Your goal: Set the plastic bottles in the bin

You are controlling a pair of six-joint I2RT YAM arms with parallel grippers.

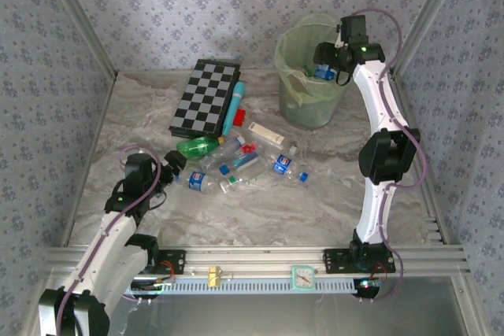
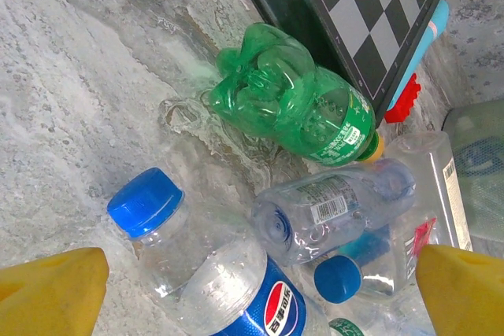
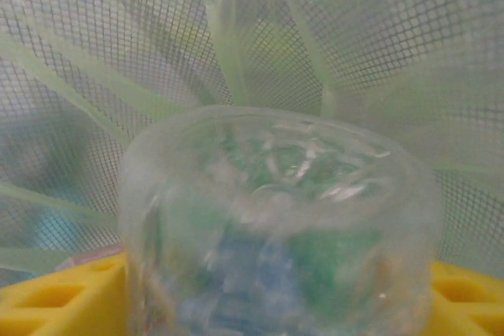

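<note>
Upper right of the top view: right pincer (image 1: 327,68) above the bin (image 1: 309,108), with a clear bottle (image 1: 323,73), blue-labelled, between its fingers. In the right wrist view, same clear bottle (image 3: 276,218) between 2 yellow fingers (image 3: 63,300), mesh wall of the bin (image 3: 118,53) behind; cannot tell whether clamped or loosened. Lower left of the top view: left pincer (image 1: 172,177) spread wide, holding nothing, hovering over a blue-capped bottle (image 2: 213,265). Just beyond, 1 green bottle (image 2: 291,104) near the checkerboard (image 2: 370,13). Centre of the worktop (image 1: 260,218): remaining bottles (image 1: 236,164) in a loose heap.
</note>
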